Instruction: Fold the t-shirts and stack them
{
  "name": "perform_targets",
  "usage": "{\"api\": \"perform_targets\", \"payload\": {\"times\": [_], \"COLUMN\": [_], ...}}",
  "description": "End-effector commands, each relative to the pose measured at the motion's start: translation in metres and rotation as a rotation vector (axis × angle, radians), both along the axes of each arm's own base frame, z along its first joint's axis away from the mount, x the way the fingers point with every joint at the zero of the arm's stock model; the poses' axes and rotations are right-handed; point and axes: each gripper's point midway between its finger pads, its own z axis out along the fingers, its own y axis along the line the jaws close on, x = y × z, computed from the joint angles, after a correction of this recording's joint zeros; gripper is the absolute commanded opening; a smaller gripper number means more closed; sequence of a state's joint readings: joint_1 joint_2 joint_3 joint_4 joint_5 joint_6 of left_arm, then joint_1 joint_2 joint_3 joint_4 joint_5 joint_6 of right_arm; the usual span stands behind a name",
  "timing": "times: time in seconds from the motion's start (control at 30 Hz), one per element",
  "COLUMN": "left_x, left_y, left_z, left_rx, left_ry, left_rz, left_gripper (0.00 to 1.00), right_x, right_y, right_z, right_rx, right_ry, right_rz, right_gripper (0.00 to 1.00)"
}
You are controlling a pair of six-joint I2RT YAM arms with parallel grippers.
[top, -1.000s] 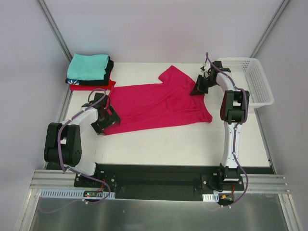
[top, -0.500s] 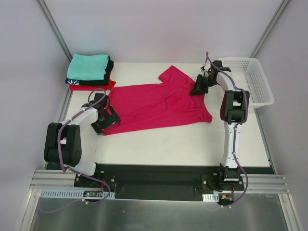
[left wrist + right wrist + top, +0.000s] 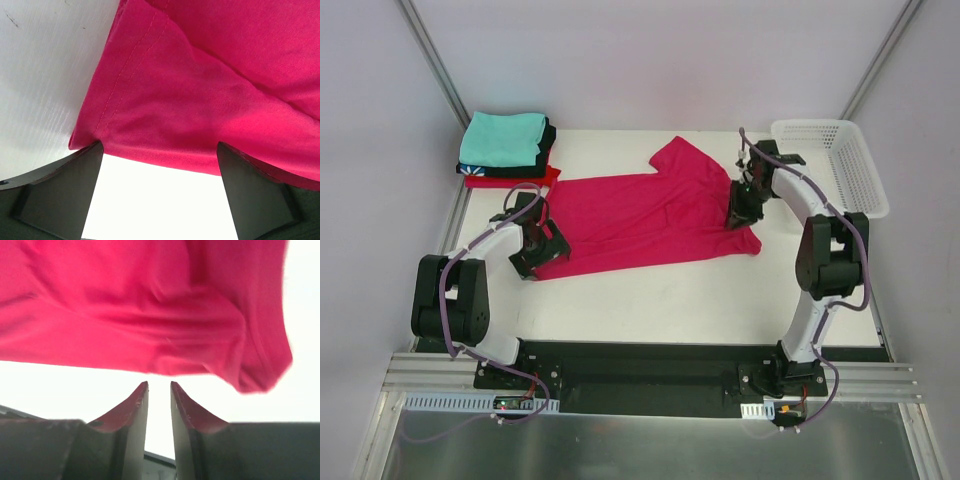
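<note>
**Crimson-pink t-shirt (image 3: 650, 215) spread flat mid-table, a gripper at each end**

The white table (image 3: 700, 300) is covered across its middle by the crimson-pink t-shirt, which is laid open with one sleeve pointing to the far side. The white mesh basket (image 3: 868, 185) is seen at the far right corner. At the far left corner a stack of folded tees is kept: teal (image 3: 503, 138) on top, black (image 3: 548, 140) beneath it, red (image 3: 510, 181) at the bottom.

The left gripper (image 3: 160, 150) is set low at the shirt's near left corner, its fingers spread wide on either side of the stitched hem (no cloth is pinched). The right gripper (image 3: 159, 385) is placed at the shirt's right edge, its fingers drawn almost together with only a thin slit between them, and no cloth is caught in it.
</note>
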State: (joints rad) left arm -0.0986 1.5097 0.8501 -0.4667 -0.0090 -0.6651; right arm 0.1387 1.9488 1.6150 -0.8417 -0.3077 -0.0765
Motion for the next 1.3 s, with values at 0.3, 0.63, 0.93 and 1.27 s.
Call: {"api": "perform_targets", "payload": {"times": [0.3, 0.63, 0.93, 1.27], "left_x": [0.006, 0.005, 0.005, 0.005], "left_y": [-0.002, -0.007, -0.007, -0.006], "left_z": [0.019, 0.024, 0.026, 0.029], "left_rx": [-0.006, -0.032, -0.033, -0.029], "left_ry": [-0.043, -0.054, -0.06, -0.068], "left_rz": [-0.019, -0.024, -0.027, -0.031], "left_gripper": [0.96, 0.97, 0.97, 0.96], "right_x": [-0.053, -0.041, -0.036, -0.039], "right_y": [-0.09, -0.097, -0.098, -0.102], "right_z": [-0.025, -0.025, -0.052, -0.07], "right_rx": [-0.417, -0.429, -0.407, -0.428], "right_ry": [0.037, 0.036, 0.085, 0.124], "right_rz": [-0.135, -0.131, -0.142, -0.141], "right_gripper": [0.45, 0.39, 0.22, 0.07]}}
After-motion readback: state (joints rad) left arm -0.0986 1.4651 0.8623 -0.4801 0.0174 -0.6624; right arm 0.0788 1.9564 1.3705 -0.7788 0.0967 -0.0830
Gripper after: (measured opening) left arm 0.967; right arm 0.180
